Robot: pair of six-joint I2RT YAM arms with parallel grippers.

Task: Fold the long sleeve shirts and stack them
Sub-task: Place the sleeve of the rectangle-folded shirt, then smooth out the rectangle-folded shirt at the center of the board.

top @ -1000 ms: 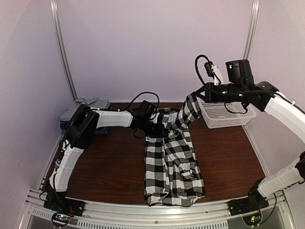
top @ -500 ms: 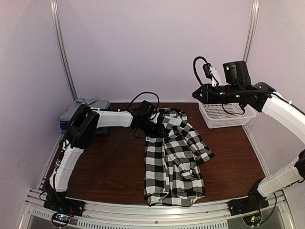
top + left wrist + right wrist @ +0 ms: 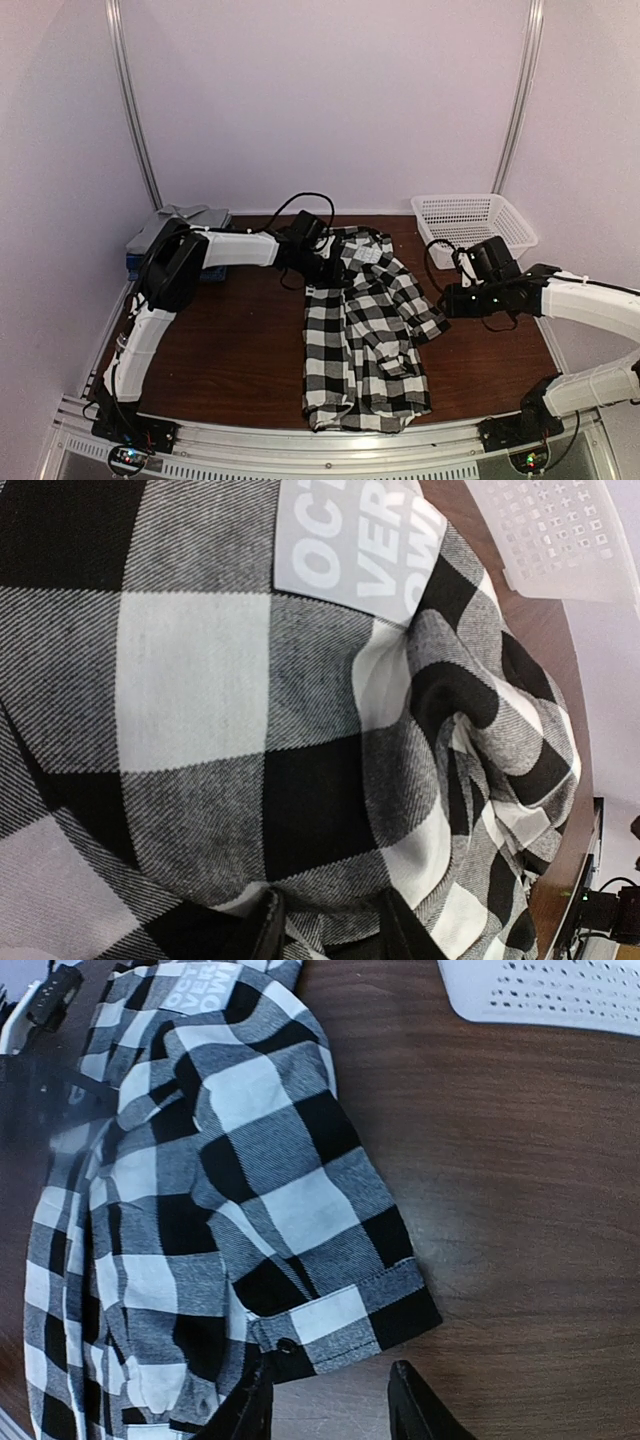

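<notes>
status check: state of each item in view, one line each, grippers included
plaid shirt: lying on the table, partly folded, right sleeve splayed out with its cuff flat.
folded shirts: stacked at far left.
white basket: upright, looks empty.
left gripper: pressed into the shirt's collar area; grip unclear.
right gripper: open, empty, just off the sleeve cuff.

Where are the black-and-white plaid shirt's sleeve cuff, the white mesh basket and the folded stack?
black-and-white plaid shirt's sleeve cuff (image 3: 345,1318), right wrist, buttoned band
white plastic mesh basket (image 3: 470,218), top external, floor
folded shirt stack (image 3: 180,222), top external, grey top
</notes>
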